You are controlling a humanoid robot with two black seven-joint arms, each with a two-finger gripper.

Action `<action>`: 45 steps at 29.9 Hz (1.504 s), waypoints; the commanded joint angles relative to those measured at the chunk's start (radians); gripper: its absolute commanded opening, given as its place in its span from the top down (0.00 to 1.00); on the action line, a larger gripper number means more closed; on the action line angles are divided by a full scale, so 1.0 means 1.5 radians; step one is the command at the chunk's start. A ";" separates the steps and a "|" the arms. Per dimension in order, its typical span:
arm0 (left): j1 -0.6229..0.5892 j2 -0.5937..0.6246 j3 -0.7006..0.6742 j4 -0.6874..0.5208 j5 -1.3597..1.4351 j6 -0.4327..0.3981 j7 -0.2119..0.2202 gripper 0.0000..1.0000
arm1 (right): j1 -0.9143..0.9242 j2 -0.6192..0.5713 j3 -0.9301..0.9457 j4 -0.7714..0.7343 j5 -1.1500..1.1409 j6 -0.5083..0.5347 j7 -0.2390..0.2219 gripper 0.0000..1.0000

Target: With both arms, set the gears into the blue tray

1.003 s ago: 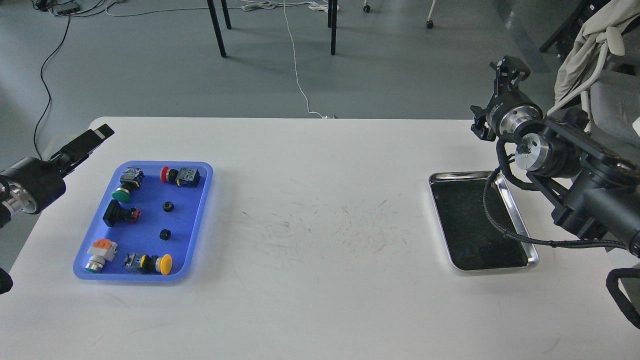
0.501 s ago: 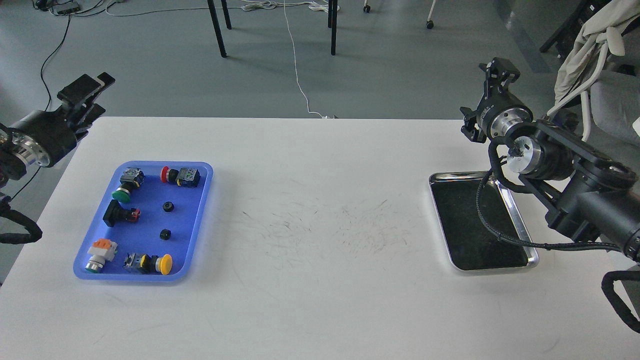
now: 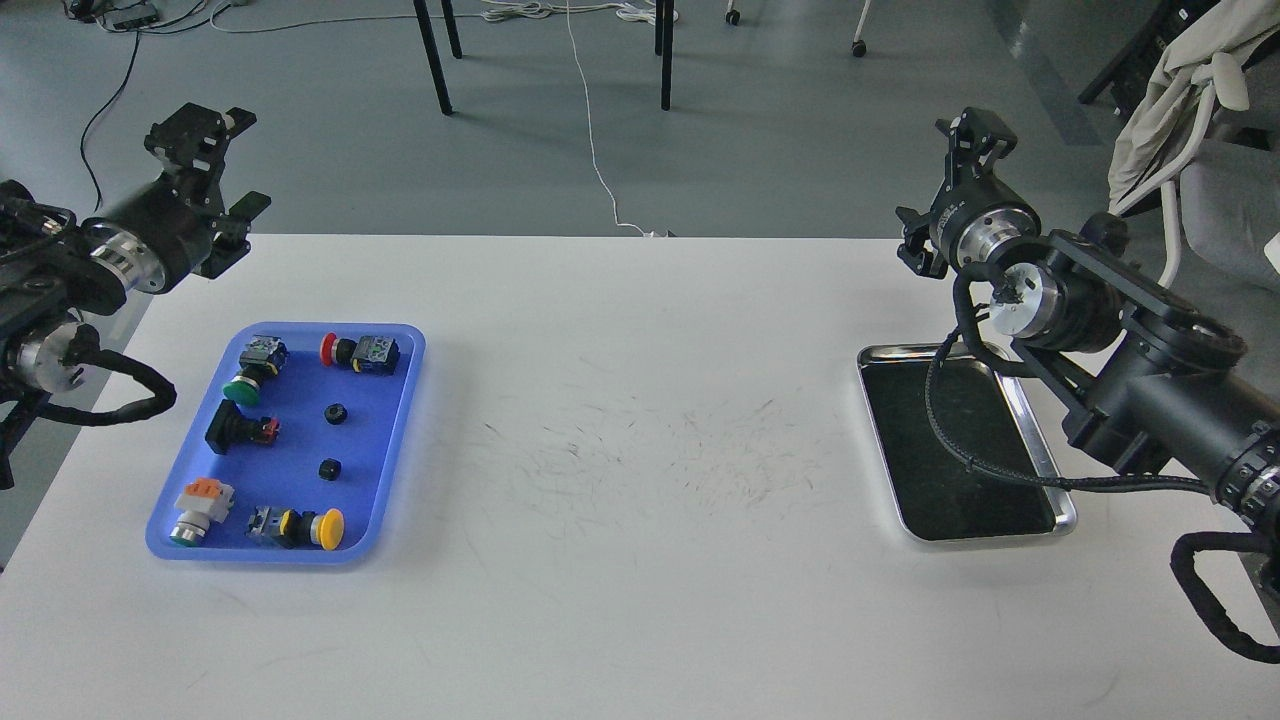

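The left arm point(image 3: 70, 290) comes in from the left edge and reaches up and away, towards the far left corner of the white bench point(image 3: 640, 480). Its left pincer point(image 3: 200, 125) is high up over the far left part of the bench. It touches nothing and holds nothing. It looks dark and a bit blurry, but its fingers are wide apart.

The blue tray point(image 3: 400, 400) lies flat on the left side of the bench, below that arm. The two gears sit inside it, in the middle part. The upper gear point(image 3: 337, 412) and the lower gear point(image 3: 329, 467) are close but not touching. Push-button switches lie around them: one with a green cap point(image 3: 250, 372), one with a red cap point(image 3: 358, 352), a black one point(image 3: 238, 428), a grey one with an orange top point(image 3: 198, 506) and one with a yellow cap point(image 3: 300, 526).

On the right side lies a shiny silver tray point(image 3: 1045, 455) with a dark inside.

The right arm point(image 3: 1120, 370) comes in from the right edge and bends up and back. Its right pincer point(image 3: 970, 130) points away, above the far edge of the bench. It holds nothing, and it is wide open.

No writing can be read.
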 commanded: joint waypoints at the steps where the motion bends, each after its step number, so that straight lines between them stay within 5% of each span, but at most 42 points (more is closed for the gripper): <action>1: -0.001 -0.020 -0.017 0.010 -0.016 -0.009 0.013 0.03 | -0.011 0.037 0.054 -0.026 0.002 0.003 0.001 0.01; 4: 0.004 -0.021 -0.034 0.012 -0.033 -0.015 0.018 0.03 | -0.014 0.055 0.097 -0.040 0.002 0.007 0.002 0.01; 11: 0.007 -0.029 -0.055 0.014 -0.092 -0.008 0.092 0.03 | -0.015 0.095 0.196 -0.085 0.005 0.021 0.003 0.01; 19: 0.006 -0.029 -0.056 0.017 -0.133 -0.008 0.154 0.02 | -0.018 0.074 0.105 -0.065 -0.007 0.026 0.016 0.01; 25: 0.007 -0.030 -0.077 0.024 -0.137 -0.006 0.157 0.02 | -0.014 0.019 0.086 -0.011 0.003 0.023 0.007 0.01; 45: 0.004 -0.072 -0.111 0.065 -0.142 -0.003 0.134 0.02 | -0.017 0.105 0.196 -0.075 -0.002 0.065 0.035 0.01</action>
